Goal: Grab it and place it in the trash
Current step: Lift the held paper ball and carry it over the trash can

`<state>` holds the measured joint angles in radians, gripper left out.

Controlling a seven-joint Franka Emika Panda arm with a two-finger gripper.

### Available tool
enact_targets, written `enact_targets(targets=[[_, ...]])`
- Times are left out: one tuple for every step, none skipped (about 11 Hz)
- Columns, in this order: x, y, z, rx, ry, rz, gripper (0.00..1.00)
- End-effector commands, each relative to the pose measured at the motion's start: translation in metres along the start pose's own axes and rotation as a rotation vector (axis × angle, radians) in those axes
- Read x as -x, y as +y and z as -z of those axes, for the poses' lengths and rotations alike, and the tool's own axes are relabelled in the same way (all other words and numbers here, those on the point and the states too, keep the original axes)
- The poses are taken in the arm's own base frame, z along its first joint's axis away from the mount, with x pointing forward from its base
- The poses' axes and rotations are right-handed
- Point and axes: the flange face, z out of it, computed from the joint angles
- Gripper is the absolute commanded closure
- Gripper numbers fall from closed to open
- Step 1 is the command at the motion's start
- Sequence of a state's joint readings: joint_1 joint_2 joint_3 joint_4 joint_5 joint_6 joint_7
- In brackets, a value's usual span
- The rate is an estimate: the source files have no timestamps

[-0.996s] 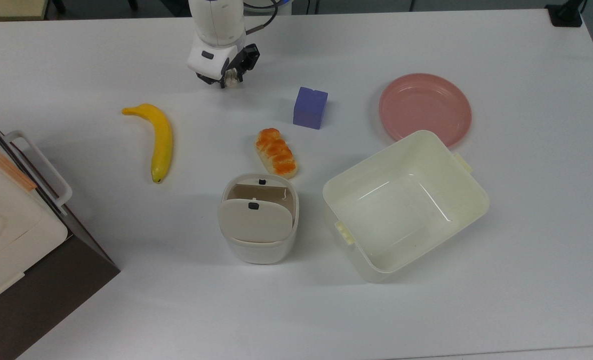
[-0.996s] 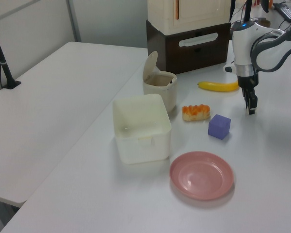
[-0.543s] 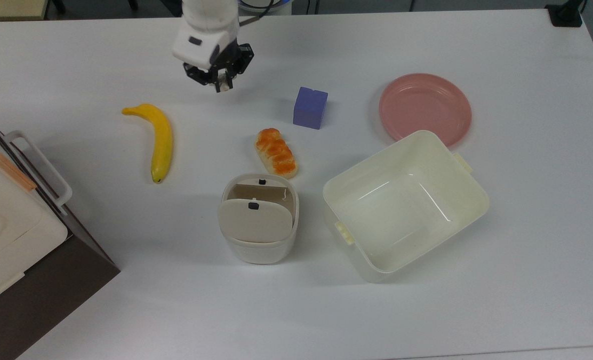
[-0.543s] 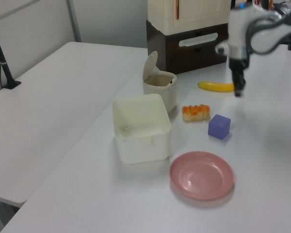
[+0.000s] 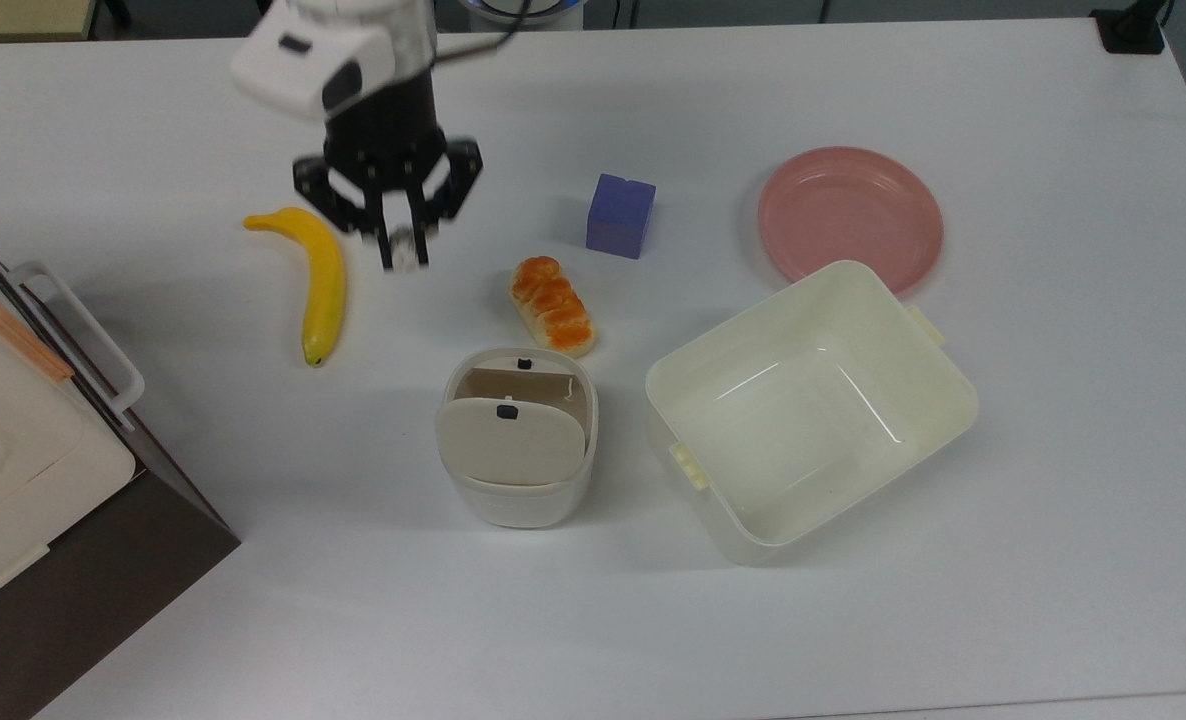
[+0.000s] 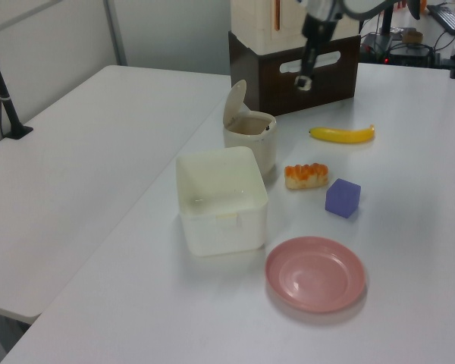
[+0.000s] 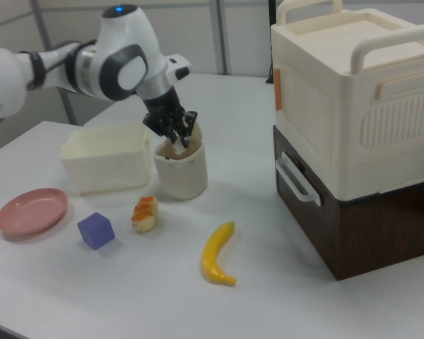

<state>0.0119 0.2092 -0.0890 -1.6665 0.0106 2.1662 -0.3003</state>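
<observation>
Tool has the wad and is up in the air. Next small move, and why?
Probably carry on toward the bin before letting go. The tool is shut on the wad and raised off the table; in the top view it sits between the banana and the bread roll, short of the bin, whose flap is up, leaving its mouth open.

Glossy cream plastic tub (image 5: 938,400), smooth matt white table (image 5: 953,620), and dark wood-grain cabinet (image 7: 367,226) under a ribbed plastic box (image 7: 353,99).

Gripper (image 6: 305,82) with paper wad (image 6: 306,84) short of bin (image 6: 250,141)
</observation>
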Motion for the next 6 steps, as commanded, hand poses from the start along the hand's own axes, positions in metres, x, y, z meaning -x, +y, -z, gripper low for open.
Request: enact_targets(targets=[[-0.043,-0.042,-0.038,0.003,0.094,-0.147,0.34],[-0.048,-0.052,-0.045,-0.002,0.112,-0.266,0.07],[-0.052,-0.055,-0.042,-0.001,0.142,-0.381,0.0],[-0.057,-0.061,-0.035,-0.014,0.168,-0.48,0.0],[-0.064,-0.061,-0.021,-0.024,0.197,-0.552,0.0],[-0.065,-0.059,-0.019,-0.026,0.2,-0.575,0.0]])
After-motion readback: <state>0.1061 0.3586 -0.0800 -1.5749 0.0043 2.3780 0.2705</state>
